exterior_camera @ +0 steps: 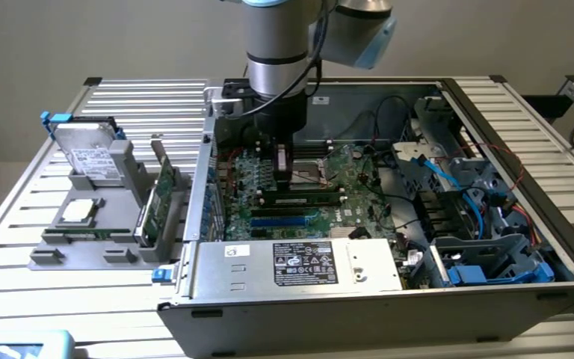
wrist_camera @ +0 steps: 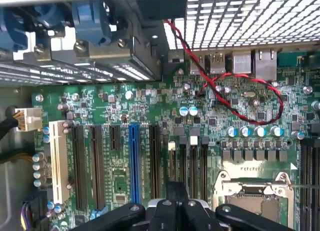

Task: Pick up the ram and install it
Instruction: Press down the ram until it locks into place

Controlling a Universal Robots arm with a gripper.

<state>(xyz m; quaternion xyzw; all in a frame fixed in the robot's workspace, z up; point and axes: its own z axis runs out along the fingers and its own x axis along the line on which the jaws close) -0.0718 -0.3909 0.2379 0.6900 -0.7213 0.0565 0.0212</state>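
Note:
In the exterior view my gripper (exterior_camera: 285,173) hangs inside the open computer case (exterior_camera: 526,187), low over the green motherboard (exterior_camera: 257,183). A long, narrow green stick, which I take for the ram (exterior_camera: 302,199), sits along a memory slot just in front of the gripper, with blue slots (exterior_camera: 287,220) beside it. In the wrist view the gripper (wrist_camera: 177,203) is shut with nothing between its dark fingers. It hovers over the memory slots (wrist_camera: 134,161), close to the CPU socket (wrist_camera: 252,196).
A grey fixture (exterior_camera: 48,258) at the exterior view's left holds a hard drive (exterior_camera: 93,153), a CPU (exterior_camera: 81,211) and an upright green card (exterior_camera: 159,194). The power supply (exterior_camera: 297,263) lies along the case front. Blue and black cables (exterior_camera: 447,176) crowd the drive bays.

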